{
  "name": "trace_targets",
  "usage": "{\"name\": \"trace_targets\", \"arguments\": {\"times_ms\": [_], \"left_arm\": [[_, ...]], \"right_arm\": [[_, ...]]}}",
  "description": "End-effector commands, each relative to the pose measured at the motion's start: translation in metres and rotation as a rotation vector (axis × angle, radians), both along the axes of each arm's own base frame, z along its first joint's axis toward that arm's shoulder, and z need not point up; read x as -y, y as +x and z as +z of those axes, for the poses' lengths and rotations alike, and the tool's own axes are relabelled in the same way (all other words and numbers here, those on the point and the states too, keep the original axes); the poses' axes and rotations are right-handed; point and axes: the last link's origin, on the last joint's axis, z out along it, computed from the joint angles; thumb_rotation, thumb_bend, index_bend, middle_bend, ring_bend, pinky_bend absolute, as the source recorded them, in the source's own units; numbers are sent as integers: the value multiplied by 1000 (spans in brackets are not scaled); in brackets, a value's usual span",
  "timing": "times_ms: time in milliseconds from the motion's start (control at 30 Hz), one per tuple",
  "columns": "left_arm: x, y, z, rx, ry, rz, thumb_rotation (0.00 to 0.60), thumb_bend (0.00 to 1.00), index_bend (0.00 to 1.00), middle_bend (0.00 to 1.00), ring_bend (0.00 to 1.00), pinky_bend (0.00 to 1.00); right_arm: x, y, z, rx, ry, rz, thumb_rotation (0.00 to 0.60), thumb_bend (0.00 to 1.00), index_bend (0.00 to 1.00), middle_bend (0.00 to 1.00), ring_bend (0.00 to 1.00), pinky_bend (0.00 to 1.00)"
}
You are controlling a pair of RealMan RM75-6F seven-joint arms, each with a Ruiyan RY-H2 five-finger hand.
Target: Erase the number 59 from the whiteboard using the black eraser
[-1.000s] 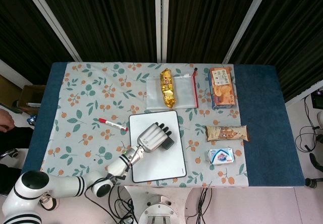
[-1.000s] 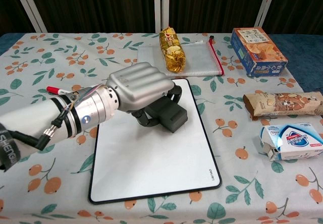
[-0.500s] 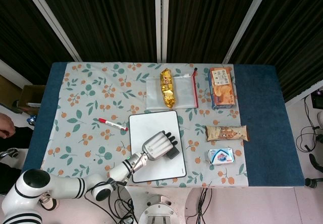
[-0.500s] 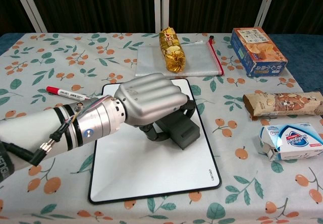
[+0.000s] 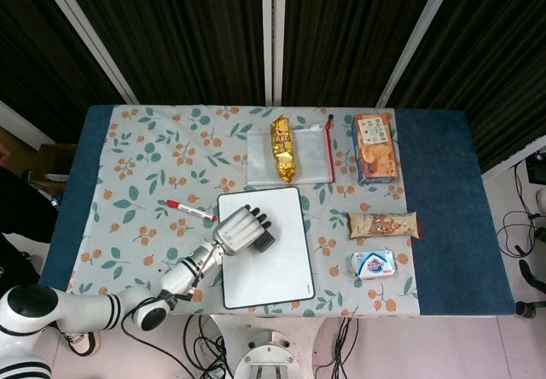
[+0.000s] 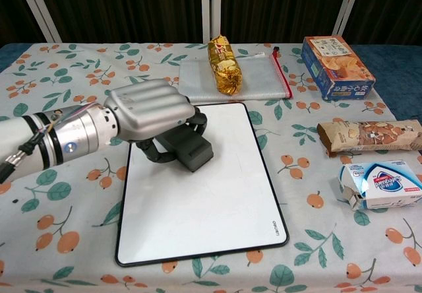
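Observation:
The whiteboard lies flat near the table's front edge, its white face showing no writing. My left hand grips the black eraser and presses it on the board's upper left part. The fingers grip the eraser's sides, leaving much of its top in view. My right hand appears in neither view.
A red marker lies left of the board. Behind the board are a clear zip pouch with a gold snack pack on it. A cracker box, a snack bar and a soap box sit to the right.
My left hand has slid the eraser from the board's middle right back to its upper left. The forearm swung left with it.

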Motion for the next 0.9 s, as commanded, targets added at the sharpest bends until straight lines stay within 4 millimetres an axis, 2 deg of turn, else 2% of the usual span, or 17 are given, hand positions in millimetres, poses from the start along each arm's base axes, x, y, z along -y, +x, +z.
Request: {"name": "trace_targets", "arguments": {"times_ms": [33,167,333,567,733,900], "left_arm": [[-5,-10,7,-10,15,20,600,432,580,478,387,456],[-10,-17,13,-13,26,45,600,433,581,478,387,456],[-3,-18,11,-5,-11,33,600,432,580,478,387,456],[22,-5,8,35,-75,-45,600,432,580,478,387,456],[41,-6,5,12,-136,-65,600,433,580,478,387,456],[57,-2,13,0,-181,-91,600,433,581,479,388,455]], "right_arm": [[1,1,0,-1,0,1,600,220,0,0,0,0],[1,2,-1,-4,3,3,600,221,0,0,0,0],[1,4,-2,-5,10,8,600,221,0,0,0,0],[3,6,-3,-4,12,10,600,221,0,0,0,0],[2,4,-4,-1,18,6,600,221,0,0,0,0],[2,3,-3,1,13,7,600,221,0,0,0,0]]}}
